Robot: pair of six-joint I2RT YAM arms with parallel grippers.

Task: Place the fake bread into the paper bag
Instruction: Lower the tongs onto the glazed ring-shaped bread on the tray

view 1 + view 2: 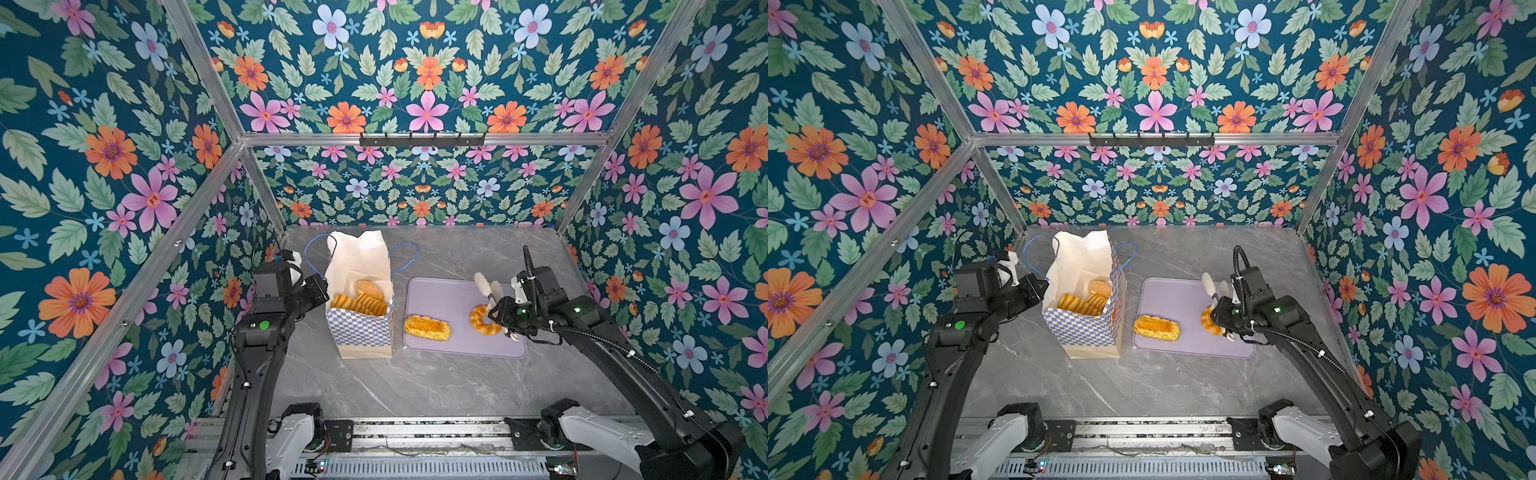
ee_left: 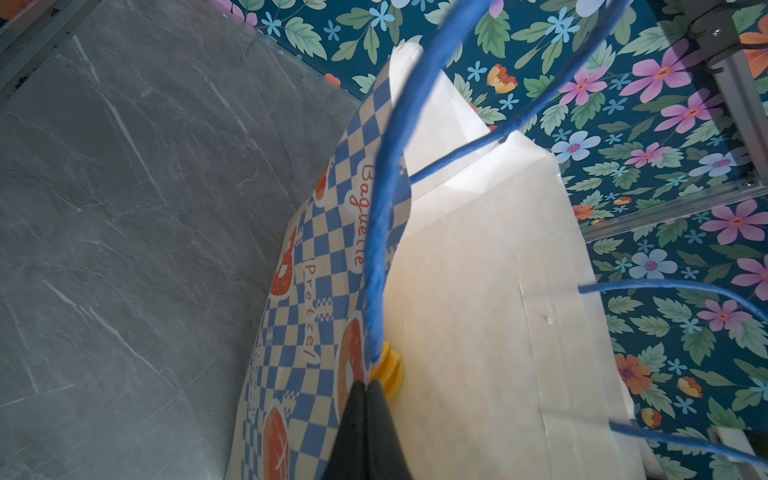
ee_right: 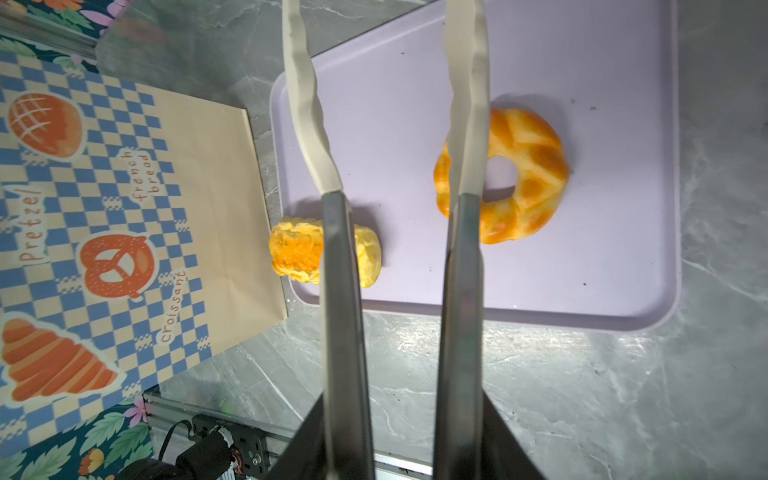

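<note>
The paper bag (image 1: pixel 361 332) (image 1: pixel 1084 328) stands open left of centre, with several pieces of fake bread (image 1: pixel 360 304) inside and a sesame bun (image 1: pixel 368 288) on top. My left gripper (image 1: pixel 322 286) (image 2: pixel 365 384) is shut on the bag's left rim, by a blue cord handle (image 2: pixel 380 232). A braided loaf (image 1: pixel 427 328) (image 3: pixel 295 253) and a ring (image 1: pixel 482 321) (image 3: pixel 528 166) lie on the lilac tray (image 1: pixel 449 295). My right gripper (image 1: pixel 500 316) (image 3: pixel 402 403) is part open, holding tongs (image 3: pixel 332 249). Their white tips (image 1: pixel 488 284) are apart above the tray, with nothing between them.
The tray (image 3: pixel 602 249) lies right of the bag on the grey marble table (image 1: pixel 415 386). Floral walls and aluminium posts close in the back and both sides. A metal rail (image 1: pixel 415 432) with both arm bases runs along the front edge.
</note>
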